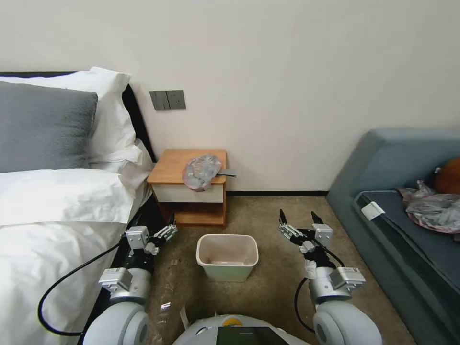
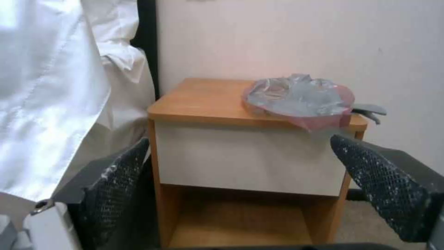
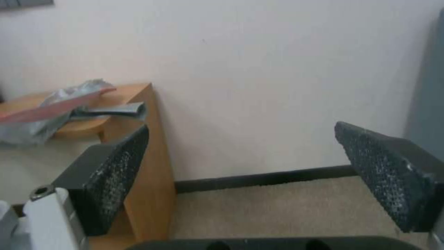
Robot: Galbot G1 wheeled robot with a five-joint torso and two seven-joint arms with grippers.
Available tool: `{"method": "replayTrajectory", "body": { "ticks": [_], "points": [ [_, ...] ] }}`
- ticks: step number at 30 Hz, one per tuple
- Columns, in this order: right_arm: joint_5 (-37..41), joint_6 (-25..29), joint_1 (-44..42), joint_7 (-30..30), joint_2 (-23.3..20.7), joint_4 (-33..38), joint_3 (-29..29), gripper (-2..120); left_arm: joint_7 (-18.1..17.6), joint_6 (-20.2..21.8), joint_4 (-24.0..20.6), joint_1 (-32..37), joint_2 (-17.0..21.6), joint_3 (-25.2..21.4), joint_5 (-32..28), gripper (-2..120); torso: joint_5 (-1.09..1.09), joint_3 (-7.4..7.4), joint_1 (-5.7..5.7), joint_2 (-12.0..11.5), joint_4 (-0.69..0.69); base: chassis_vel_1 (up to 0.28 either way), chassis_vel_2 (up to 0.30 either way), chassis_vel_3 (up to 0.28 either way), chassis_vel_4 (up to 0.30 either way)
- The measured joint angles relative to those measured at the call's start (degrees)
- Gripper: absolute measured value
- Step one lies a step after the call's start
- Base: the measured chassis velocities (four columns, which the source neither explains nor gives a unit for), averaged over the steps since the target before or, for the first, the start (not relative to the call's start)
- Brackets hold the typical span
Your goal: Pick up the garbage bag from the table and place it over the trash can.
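I am at the very first step: the garbage bag (image 1: 202, 171) is not yet picked up. It lies crumpled on the right front corner of the nightstand tabletop (image 1: 175, 165), with its pink rim hanging a little over the front edge above the white drawer. The bundle has no clear long axis; a folded grey strip sticks out from it toward the right, pointing to the wall side. The trash can (image 1: 227, 257) stands unlined on the carpet, in front of the nightstand and between my arms. The left gripper (image 1: 165, 232) and the right gripper (image 1: 301, 219) both hover low with fingers spread apart, holding nothing. I judge the next move calls for lifting one arm up to the bag.
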Motion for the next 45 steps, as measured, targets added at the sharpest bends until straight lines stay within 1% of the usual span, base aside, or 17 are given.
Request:
{"method": "replayTrajectory", "body": {
  "ticks": [6, 8, 9, 11, 12, 14, 16, 18, 24, 26, 28, 29, 30, 31, 34, 39, 45],
  "points": [
    [7.74, -0.55, 2.02, 2.25, -0.41, -0.20, -0.06, 100, -0.04, 0.13, 0.05, 0.04, 0.05, -0.02, -0.03, 100, 0.01, 0.00, 0.00, 0.00, 0.00, 0.000, 0.000, 0.000, 0.000],
    [18.19, -1.70, 4.84, 3.76, -1.28, -0.28, -0.11, 100, -0.31, 0.54, 0.17, 0.05, 0.52, -0.05, 0.05, 100, 0.01, 0.00, 0.00, 0.00, -0.01, 0.000, 0.000, 0.000, 0.000],
    [18.19, -1.70, 4.84, 3.76, -1.28, -0.28, -0.11, 100, -0.31, 0.54, 0.17, 0.05, 0.52, -0.05, 0.05, 100, 0.01, 0.00, 0.00, 0.00, -0.01, 0.000, 0.000, 0.000, 0.000],
    [29.82, -1.76, 8.16, 5.66, -2.66, -0.33, -0.01, 100, -0.41, 0.65, 0.26, 0.01, 0.70, -0.06, 0.19, 100, 0.01, 0.00, 0.00, 0.00, 0.02, 0.000, 0.000, 0.000, 0.000],
    [29.82, -1.76, 8.16, 5.66, -2.66, -0.33, -0.01, 100, -0.41, 0.65, 0.26, 0.01, 0.70, -0.06, 0.19, 100, 0.01, 0.00, 0.00, 0.00, 0.02, 0.000, 0.000, 0.000, 0.000],
    [39.21, -1.06, 9.62, 7.67, -3.41, -0.37, 0.47, 100, -0.42, 0.66, 0.31, -0.02, 0.72, -0.06, 0.25, 100, 0.01, 0.00, 0.01, 0.00, 0.00, 0.000, 0.000, 0.000, 0.000],
    [47.66, 0.05, 10.65, 9.56, -4.36, -0.92, 0.85, 100, -1.01, 0.69, 0.35, -0.16, 2.91, 0.14, -1.15, 100, 0.00, 0.00, 0.00, 0.00, 0.01, 0.000, 0.000, 0.000, 0.000],
    [49.94, 0.33, 10.93, 9.93, -4.64, -1.21, 0.94, 100, -1.20, 0.69, 0.36, -0.21, 3.98, 0.22, -1.62, 100, 0.01, 0.00, 0.00, 0.00, 0.00, 0.000, 0.000, 0.000, 0.000],
    [66.64, 1.83, 18.33, 13.20, -6.62, -6.90, 1.35, 100, -1.60, 0.68, 0.43, -0.34, 6.09, 0.33, -2.76, 100, -0.01, 0.01, 0.01, 0.00, 0.00, 0.000, 0.000, 0.000, 0.000],
    [69.74, 1.86, 21.26, 13.74, -7.04, -9.56, 0.88, 100, -2.00, 0.62, 0.45, -0.68, 6.85, 0.13, -4.26, 100, -0.01, 0.01, 0.01, 0.00, 0.05, 0.000, 0.000, 0.000, 0.000],
    [73.01, 1.86, 26.09, 14.36, -7.48, -14.64, -0.01, 100, -3.34, 0.18, 0.45, -1.89, 10.04, -0.80, -8.96, 100, 0.01, 0.01, 0.00, 0.00, -0.04, 0.000, 0.000, 0.000, 0.000],
    [73.01, 1.86, 26.09, 14.36, -7.48, -14.64, -0.01, 100, -3.34, 0.18, 0.45, -1.89, 10.04, -0.80, -8.96, 100, 0.01, 0.01, 0.00, 0.00, -0.04, 0.000, 0.000, 0.000, 0.000],
    [74.86, 1.86, 29.21, 14.65, -7.67, -18.08, -0.57, 100, -4.04, 0.20, 0.47, -2.79, 11.15, -1.18, -10.85, 100, 0.00, 0.02, 0.01, -0.01, 0.01, 0.000, 0.000, 0.000, 0.000],
    [76.62, 1.77, 31.72, 14.81, -7.76, -20.62, -0.96, 100, -4.34, 0.26, 0.47, -3.31, 11.55, -1.31, -11.71, 100, 0.01, 0.01, 0.01, -0.01, -0.03, 0.000, 0.000, 0.000, 0.000],
    [77.21, 1.72, 32.64, 14.85, -7.81, -21.49, -1.05, 100, -4.52, 0.30, 0.47, -3.46, 11.63, -1.32, -12.08, 100, 0.00, 0.01, 0.01, -0.01, -0.01, 0.000, 0.000, 0.000, 0.000],
    [81.64, 0.68, 43.21, 14.09, -7.15, -33.31, -2.60, 100, -5.40, 1.36, 0.49, -3.45, 10.84, -1.85, -13.29, 100, 0.01, 0.02, 0.01, -0.02, 0.02, 0.000, 0.000, 0.000, 0.000],
    [85.08, -0.72, 49.74, 13.12, -6.90, -42.46, -3.36, 100, -4.74, 0.84, 0.51, -3.01, 10.40, -2.24, -12.57, 100, 0.01, 0.01, 0.01, -0.01, 0.00, 0.000, 0.000, 0.000, 0.000]
  ]
}}
